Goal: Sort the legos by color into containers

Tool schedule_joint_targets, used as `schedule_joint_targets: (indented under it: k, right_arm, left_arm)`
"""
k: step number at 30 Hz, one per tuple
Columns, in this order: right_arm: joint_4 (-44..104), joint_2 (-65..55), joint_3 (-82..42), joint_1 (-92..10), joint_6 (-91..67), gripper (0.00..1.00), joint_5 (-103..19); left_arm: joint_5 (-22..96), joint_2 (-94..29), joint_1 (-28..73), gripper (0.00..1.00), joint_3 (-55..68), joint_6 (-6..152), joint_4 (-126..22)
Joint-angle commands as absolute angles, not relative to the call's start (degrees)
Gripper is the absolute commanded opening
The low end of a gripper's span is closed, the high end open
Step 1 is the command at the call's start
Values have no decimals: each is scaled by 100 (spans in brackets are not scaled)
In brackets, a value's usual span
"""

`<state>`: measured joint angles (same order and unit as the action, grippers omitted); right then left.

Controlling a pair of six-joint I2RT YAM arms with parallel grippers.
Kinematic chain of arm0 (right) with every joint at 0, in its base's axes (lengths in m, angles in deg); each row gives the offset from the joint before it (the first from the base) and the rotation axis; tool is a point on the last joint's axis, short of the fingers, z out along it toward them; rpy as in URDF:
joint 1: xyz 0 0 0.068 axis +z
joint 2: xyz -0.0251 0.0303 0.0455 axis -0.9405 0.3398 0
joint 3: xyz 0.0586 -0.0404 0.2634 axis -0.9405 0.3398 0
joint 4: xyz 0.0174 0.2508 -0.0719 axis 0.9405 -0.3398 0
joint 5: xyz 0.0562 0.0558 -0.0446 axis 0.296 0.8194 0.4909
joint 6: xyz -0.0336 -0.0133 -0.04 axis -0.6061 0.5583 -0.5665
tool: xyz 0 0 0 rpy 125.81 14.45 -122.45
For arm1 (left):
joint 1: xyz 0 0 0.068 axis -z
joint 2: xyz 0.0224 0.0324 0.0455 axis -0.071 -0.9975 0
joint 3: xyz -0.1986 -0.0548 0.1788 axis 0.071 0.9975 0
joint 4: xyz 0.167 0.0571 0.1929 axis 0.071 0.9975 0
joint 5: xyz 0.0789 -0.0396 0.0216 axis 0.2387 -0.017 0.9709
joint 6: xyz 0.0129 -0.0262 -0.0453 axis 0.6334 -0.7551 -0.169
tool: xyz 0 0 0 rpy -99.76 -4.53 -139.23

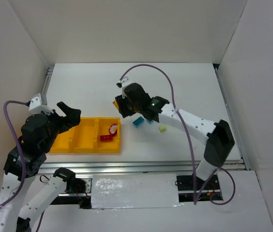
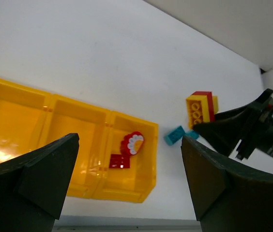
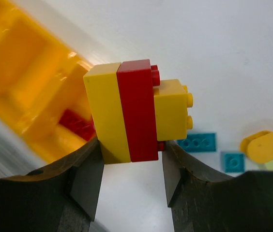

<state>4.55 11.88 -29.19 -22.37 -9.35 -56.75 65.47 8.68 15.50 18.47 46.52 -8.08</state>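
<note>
My right gripper [image 3: 129, 147] is shut on a stack of joined legos [image 3: 134, 113], yellow, red and yellow, held above the table just right of the yellow tray [image 1: 78, 140]; it also shows in the top view [image 1: 123, 107]. The tray's rightmost compartment holds a red brick [image 2: 119, 161] and a red-and-white round piece [image 2: 132, 143]. Two teal bricks [image 1: 138, 122] [image 1: 149, 121] and a light green brick [image 1: 162, 128] lie on the table right of the tray. My left gripper [image 1: 71, 113] is open and empty above the tray's left half.
White walls enclose the table on three sides. A yellow rounded piece [image 3: 265, 146] lies near the teal bricks [image 3: 197, 142]. A metal rail [image 1: 141, 166] runs along the near edge. The right arm [image 1: 194, 123] stretches over the table's right half.
</note>
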Motion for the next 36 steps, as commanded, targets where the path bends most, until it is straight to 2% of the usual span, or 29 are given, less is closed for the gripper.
schedule_joint_targets:
  k: [1,7,12,22,27,31,32,34,35,36]
  right_arm:
    - [1110,98,-2206,-1637,-717,0,-5639]
    - [2236,-1187,-1053,-916,-409,0,-5348]
    - [2002,-1093,-1314,-581,-355,0,-5769]
    - [2115,-943,-1640,-360,-215,0,-5885]
    - [2089,-733,-1912,-352,-118,0,-5674]
    - [2062,-591,-2062,-238,-92,0,-5674]
    - [2080,-591,-2062,-220,-92,0,-5665]
    - [2071,-565,-2062,-202,-74,0,-5569]
    - [2097,-556,-2053,-194,-74,0,-5533]
    - [2124,-556,-2018,-176,-57,0,-5507]
  left_arm:
    - [5575,810,1518,100,1627,4067,-1208]
    - [4010,705,1518,100,2101,3267,-1885]
    - [2710,582,1518,99,2725,2836,-2833]
    - [2285,608,1518,94,3033,2774,-3134]
    - [2119,581,1518,85,3314,2774,-3309]
    - [2162,555,1518,73,3350,2835,-3284]
    - [2197,546,1518,63,3324,2905,-3240]
    - [2285,537,1518,54,3236,2976,-3152]
    - [2372,546,1509,40,3218,3011,-3134]
    - [2408,546,1517,33,3157,3072,-3108]
